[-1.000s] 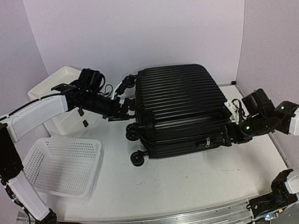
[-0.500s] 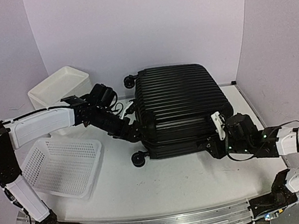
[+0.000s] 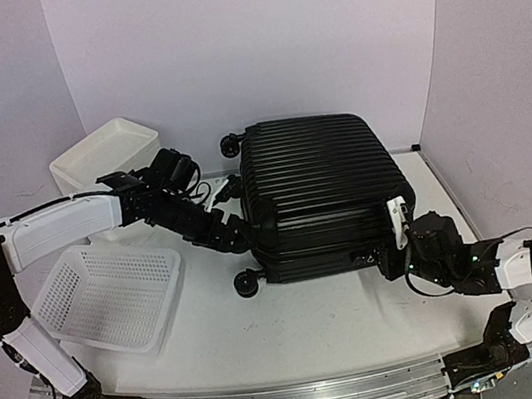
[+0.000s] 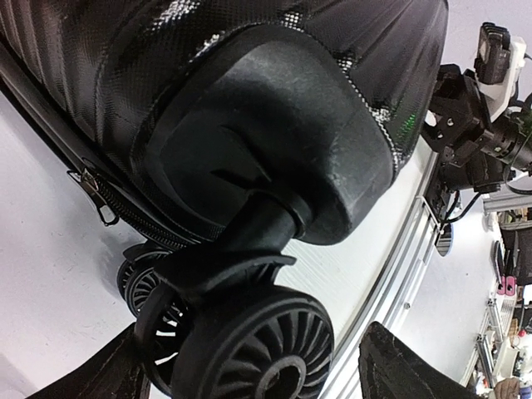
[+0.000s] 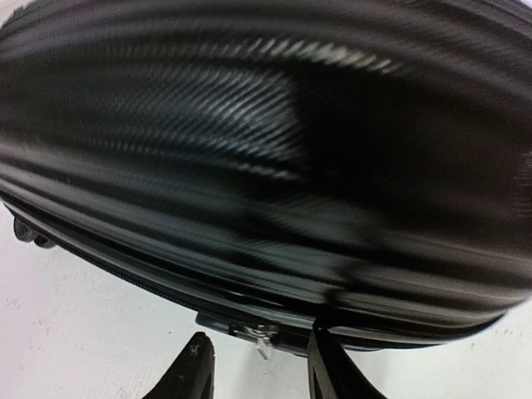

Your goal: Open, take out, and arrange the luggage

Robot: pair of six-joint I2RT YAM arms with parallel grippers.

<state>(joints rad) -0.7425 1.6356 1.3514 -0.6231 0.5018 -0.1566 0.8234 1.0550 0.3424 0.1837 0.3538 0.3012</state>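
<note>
The luggage [image 3: 320,186], a black ribbed hard-shell suitcase, lies flat and closed on the table, wheels to the left. My left gripper [image 3: 238,236] is at its left side. In the left wrist view it is open [image 4: 258,378], with a caster wheel [image 4: 249,349] between the fingers [image 4: 399,370] and a gap beside the wheel. My right gripper [image 3: 387,261] is at the near right corner. In the right wrist view it is open [image 5: 259,370], fingers [image 5: 193,370] on either side of a silver zipper pull [image 5: 262,339] on the seam.
A white perforated basket [image 3: 109,295] lies at the near left. A white drawer box [image 3: 102,157] stands behind it. A second zipper pull [image 4: 96,199] hangs by the wheels. Walls close in on both sides and behind.
My right gripper has swung left along the suitcase's near edge to the zipper pull. My left gripper has come down and forward to the caster wheel.
</note>
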